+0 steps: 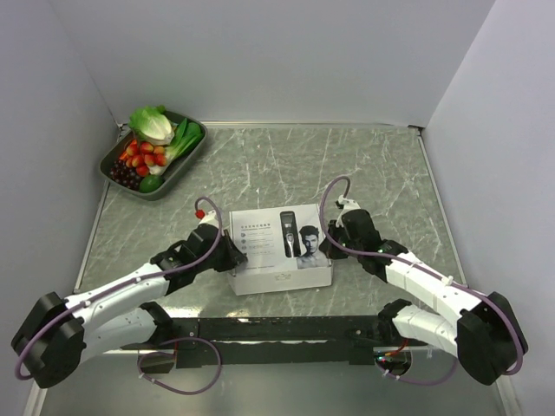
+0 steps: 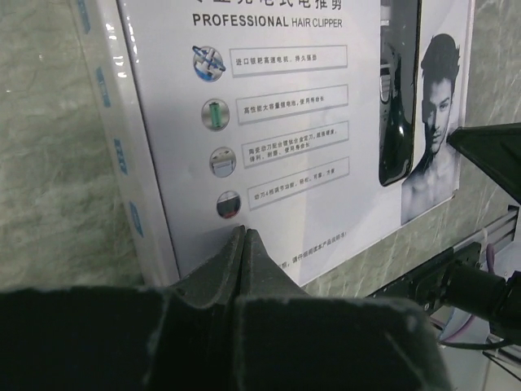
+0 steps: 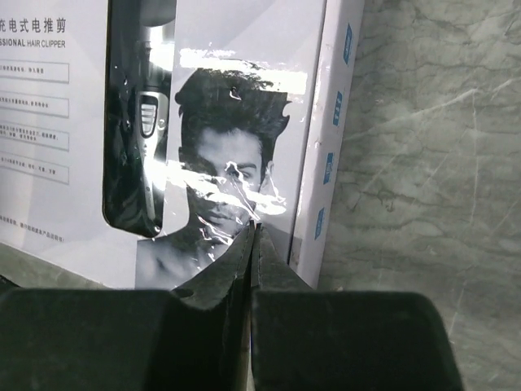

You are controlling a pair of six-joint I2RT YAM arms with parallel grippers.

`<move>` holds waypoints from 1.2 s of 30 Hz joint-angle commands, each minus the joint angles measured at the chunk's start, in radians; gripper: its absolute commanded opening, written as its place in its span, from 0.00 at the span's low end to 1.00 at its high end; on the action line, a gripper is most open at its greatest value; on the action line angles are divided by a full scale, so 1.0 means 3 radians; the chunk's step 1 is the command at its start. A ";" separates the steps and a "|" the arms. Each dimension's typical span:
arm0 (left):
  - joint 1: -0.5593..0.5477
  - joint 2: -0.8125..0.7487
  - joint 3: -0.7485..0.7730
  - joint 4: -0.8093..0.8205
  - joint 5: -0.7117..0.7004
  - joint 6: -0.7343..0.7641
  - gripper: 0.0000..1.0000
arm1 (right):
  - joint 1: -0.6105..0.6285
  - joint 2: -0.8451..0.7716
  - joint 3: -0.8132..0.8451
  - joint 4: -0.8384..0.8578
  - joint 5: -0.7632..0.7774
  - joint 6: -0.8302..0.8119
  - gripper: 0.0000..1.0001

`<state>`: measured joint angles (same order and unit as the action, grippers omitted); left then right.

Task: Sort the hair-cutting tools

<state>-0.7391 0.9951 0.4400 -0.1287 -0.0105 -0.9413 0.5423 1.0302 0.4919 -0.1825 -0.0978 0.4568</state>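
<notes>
Grey marbled desk (image 1: 364, 165). White box (image 1: 260, 238) with clipper behind its window, flat, centre near front edge. Vegetable tray (image 1: 170, 187), far-left corner. Both shut, empty: left tool (image 1: 232, 258) over box's left end, right tool (image 1: 334, 230) over right end. Actual hair-cutting tools: a clipper, inside the white box.

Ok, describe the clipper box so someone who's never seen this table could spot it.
On the grey marbled table, look near the front edge, between the left hand and right hand. The white box lies flat there, with a black clipper behind its window and a man's portrait, unlike the dark tray of vegetables far left.
</notes>
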 commanded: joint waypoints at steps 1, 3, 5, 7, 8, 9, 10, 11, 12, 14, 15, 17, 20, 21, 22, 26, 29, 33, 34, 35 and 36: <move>-0.0062 0.0185 -0.0142 0.0138 -0.0190 -0.0135 0.01 | 0.0105 0.0257 -0.0198 -0.0036 0.0137 0.0333 0.00; -0.0062 0.0267 -0.0158 0.0173 -0.0195 -0.0135 0.01 | 0.0156 0.0294 -0.0157 -0.0061 0.0203 0.0384 0.00; -0.0067 0.0262 -0.0122 0.0174 -0.0190 -0.0115 0.01 | 0.0176 0.0273 -0.0101 -0.0072 0.0239 0.0410 0.00; -0.0067 0.0181 -0.0026 0.0128 -0.0175 -0.0084 0.01 | 0.0197 0.0162 -0.0065 -0.0077 0.0255 0.0430 0.00; -0.0067 0.0130 0.0026 0.0082 -0.0175 -0.0069 0.01 | 0.0192 0.0110 -0.0034 -0.0087 0.0265 0.0436 0.00; -0.0067 0.0023 0.0087 -0.0050 -0.0180 -0.0053 0.01 | 0.0192 0.0059 -0.0014 -0.0107 0.0295 0.0426 0.00; -0.0067 -0.0044 0.0219 -0.0127 -0.0220 -0.0043 0.01 | 0.0197 -0.0043 0.0017 -0.0193 0.0321 0.0425 0.00; -0.0067 -0.0110 0.0286 -0.0219 -0.0261 -0.0043 0.01 | 0.0197 -0.0094 0.0093 -0.0250 0.0372 0.0410 0.00; -0.0067 -0.0263 0.0343 -0.0321 -0.0302 -0.0043 0.01 | 0.0197 -0.0151 0.0129 -0.0306 0.0443 0.0385 0.00; -0.0062 -0.0422 0.0491 -0.0603 -0.0476 -0.0043 0.01 | 0.0192 -0.0304 0.0221 -0.0454 0.0653 0.0369 0.00; -0.0062 -0.0549 0.0532 -0.0695 -0.0557 -0.0048 0.01 | 0.0192 -0.0340 0.0242 -0.0496 0.0745 0.0354 0.00; -0.0067 -0.0632 0.0619 -0.0991 -0.0761 -0.0068 0.01 | 0.0192 -0.0366 0.0313 -0.0638 0.0980 0.0369 0.00; -0.0062 -0.0724 0.0640 -0.1247 -0.0961 -0.0165 0.02 | 0.0192 -0.0269 0.0354 -0.0716 0.1236 0.0425 0.00; -0.0067 -0.0745 0.0635 -0.1304 -0.1008 -0.0231 0.01 | 0.0192 -0.0233 0.0349 -0.0741 0.1282 0.0506 0.00; -0.0062 -0.0750 0.0599 -0.1345 -0.1059 -0.0262 0.01 | 0.0192 -0.0193 0.0339 -0.0741 0.1328 0.0553 0.00; -0.0067 -0.0704 0.0456 -0.1376 -0.1207 -0.0350 0.01 | 0.0197 -0.0075 0.0283 -0.0721 0.1466 0.0737 0.00; -0.0062 -0.0510 0.0349 -0.1238 -0.1218 -0.0380 0.01 | 0.0187 0.0033 0.0278 -0.0665 0.1477 0.0748 0.00; -0.0067 -0.0066 0.0246 -0.0779 -0.1116 -0.0375 0.01 | 0.0192 0.0206 0.0293 -0.0558 0.1334 0.0742 0.00; -0.0067 0.0011 0.0216 -0.0707 -0.1080 -0.0370 0.01 | 0.0192 0.0237 0.0303 -0.0542 0.1318 0.0737 0.00; -0.0067 0.0159 0.0205 -0.0630 -0.1075 -0.0360 0.01 | 0.0187 0.0278 0.0308 -0.0491 0.1313 0.0722 0.00; -0.0062 0.0231 0.0210 -0.0579 -0.1070 -0.0355 0.01 | 0.0192 0.0359 0.0319 -0.0476 0.1308 0.0712 0.00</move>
<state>-0.7563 0.9890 0.5144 -0.4244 -0.3359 -1.0382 0.5934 1.0935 0.5644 -0.3717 0.2943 0.6605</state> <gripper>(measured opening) 0.017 0.006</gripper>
